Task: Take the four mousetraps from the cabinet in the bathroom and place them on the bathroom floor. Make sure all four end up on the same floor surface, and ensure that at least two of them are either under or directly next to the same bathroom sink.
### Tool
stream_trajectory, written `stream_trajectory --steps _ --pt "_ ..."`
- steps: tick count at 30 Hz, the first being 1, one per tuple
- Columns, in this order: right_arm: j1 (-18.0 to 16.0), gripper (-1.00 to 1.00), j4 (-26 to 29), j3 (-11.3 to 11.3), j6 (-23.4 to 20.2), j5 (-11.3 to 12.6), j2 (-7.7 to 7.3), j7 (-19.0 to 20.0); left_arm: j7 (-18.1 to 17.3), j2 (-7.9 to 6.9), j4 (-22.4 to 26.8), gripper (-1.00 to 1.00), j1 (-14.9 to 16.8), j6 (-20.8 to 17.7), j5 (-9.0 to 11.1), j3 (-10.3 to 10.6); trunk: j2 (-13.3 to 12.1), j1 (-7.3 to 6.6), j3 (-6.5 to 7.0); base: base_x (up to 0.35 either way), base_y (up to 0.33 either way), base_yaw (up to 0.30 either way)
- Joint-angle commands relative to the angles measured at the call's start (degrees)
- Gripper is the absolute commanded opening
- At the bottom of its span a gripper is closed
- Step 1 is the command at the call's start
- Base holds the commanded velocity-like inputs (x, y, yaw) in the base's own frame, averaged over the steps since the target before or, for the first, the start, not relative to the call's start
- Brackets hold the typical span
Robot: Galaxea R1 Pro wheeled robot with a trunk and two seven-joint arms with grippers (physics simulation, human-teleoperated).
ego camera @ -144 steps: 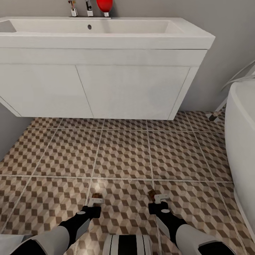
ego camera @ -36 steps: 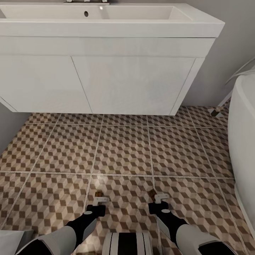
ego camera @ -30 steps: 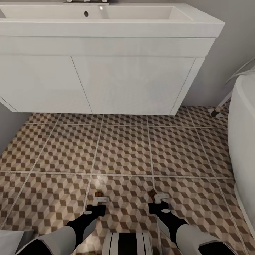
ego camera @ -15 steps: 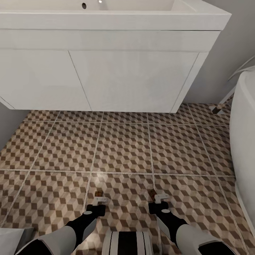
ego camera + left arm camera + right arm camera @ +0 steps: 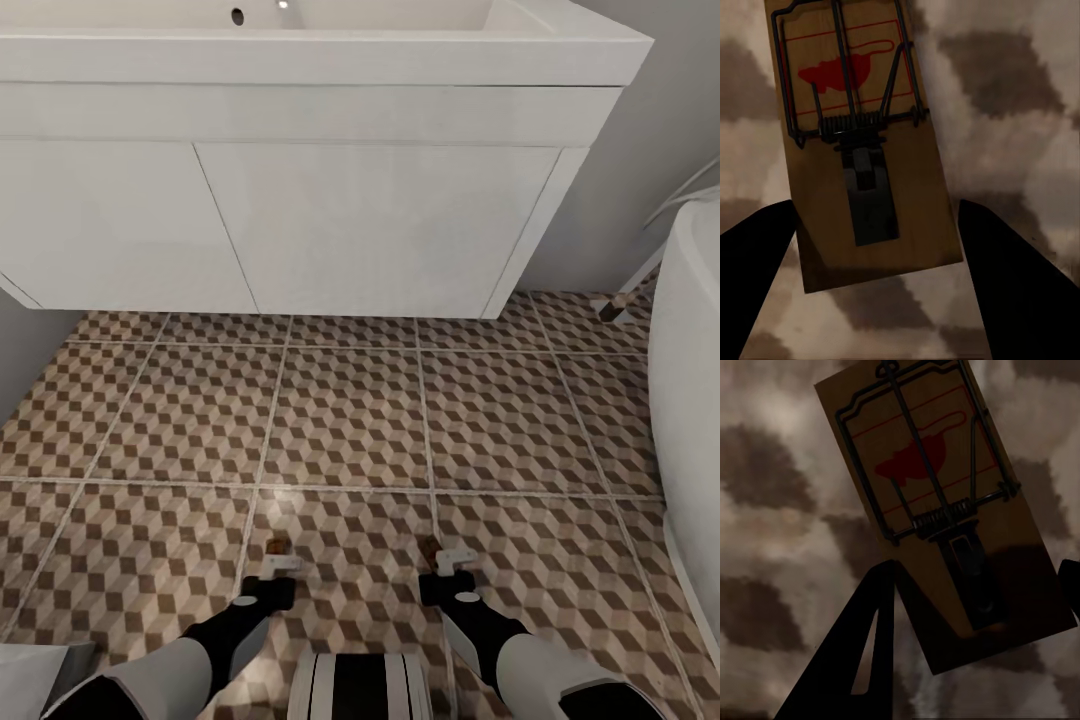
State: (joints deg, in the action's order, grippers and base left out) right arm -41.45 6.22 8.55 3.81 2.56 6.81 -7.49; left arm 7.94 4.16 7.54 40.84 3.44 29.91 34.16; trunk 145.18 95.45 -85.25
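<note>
Tan mousetraps (image 5: 862, 150) (image 5: 937, 510) lie lengthwise along each gripper's fingers.

mousetrap (image 5: 862, 142): matt tan wood, dark wire
bathroom floor (image 5: 350, 420): smooth patterned tile, pale grout
vanity (image 5: 300, 220): smooth white fronts

Two tan mousetraps (image 5: 862, 142) (image 5: 945, 517) over patterned bathroom floor (image 5: 350, 420)

No readable text anywhere; each mousetrap (image 5: 862, 142) board bears just a red mouse-shaped mark
</note>
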Motion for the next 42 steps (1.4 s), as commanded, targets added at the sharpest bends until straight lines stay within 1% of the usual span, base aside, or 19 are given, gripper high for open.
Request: stream_trajectory --steps 1,5,8,13,17,20,27,32,38,42 --pt "0.0 -1.0 -0.2 0.4 0.2 0.3 0.02 -0.2 0.1 -0.28 -0.1 -1.0 0.0 0.2 0.5 0.6 0.0 -0.01 -0.03 0.0 0.0 0.0" --pt "0.0 -1.0 -0.4 0.3 0.2 0.3 -0.02 -0.2 -0.2 -1.48 -0.3 -1.0 0.1 0.4 0.5 1.0 0.0 -0.01 -0.03 0.0 0.0 0.0" --pt "0.0 -1.0 -0.4 0.2 0.8 0.3 -0.04 -0.1 -0.3 -1.92 -0.3 -1.0 0.1 0.4 0.5 1.1 0.0 -0.01 -0.03 0.0 0.0 0.0" --pt "0.0 -1.0 -0.5 0.2 2.1 0.3 -0.04 -0.1 -0.4 -2.08 -0.3 -1.0 0.1 0.7 0.4 1.2 0.0 -0.01 -0.03 0.0 0.0 0.0" --pt "0.0 -1.0 -0.5 0.2 2.5 0.2 -0.04 -0.1 -0.5 -2.06 -0.3 -1.0 0.1 2.3 0.5 1.2 0.0 -0.01 -0.03 0.0 0.0 0.0" --pt "0.0 -1.0 -0.5 0.2 3.3 0.2 -0.04 -0.1 -0.6 -2.06 -0.3 -1.0 0.1 2.6 0.5 1.2 0.0 -0.01 -0.03 0.0 0.0 0.0" --pt "0.0 -1.0 -0.5 0.2 4.4 0.3 0.01 -0.1 -3.0 -2.19 -0.8 -1.0 0.1 2.4 0.6 1.2 0.0 -0.01 -0.03 0.0 0.0 0.0" --pt "0.0 -1.0 -0.5 0.2 4.5 0.3 0.04 -0.1 -3.4 -2.26 -2.1 -1.0 0.1 2.0 0.7 1.2 0.0 -0.01 -0.03 0.0 0.0 0.0" --pt "0.0 -1.0 -0.5 0.2 4.6 0.3 0.05 -0.1 -3.6 -2.31 -2.4 -1.0 0.2 1.9 0.7 1.2 0.0 -0.01 -0.03 0.0 0.0 0.0" --pt "0.0 -1.0 -0.6 0.2 4.6 0.3 0.05 -0.1 -4.1 -2.71 -2.4 -1.0 0.2 1.8 0.7 1.2 0.0 -0.01 -0.03 0.0 0.0 0.0"
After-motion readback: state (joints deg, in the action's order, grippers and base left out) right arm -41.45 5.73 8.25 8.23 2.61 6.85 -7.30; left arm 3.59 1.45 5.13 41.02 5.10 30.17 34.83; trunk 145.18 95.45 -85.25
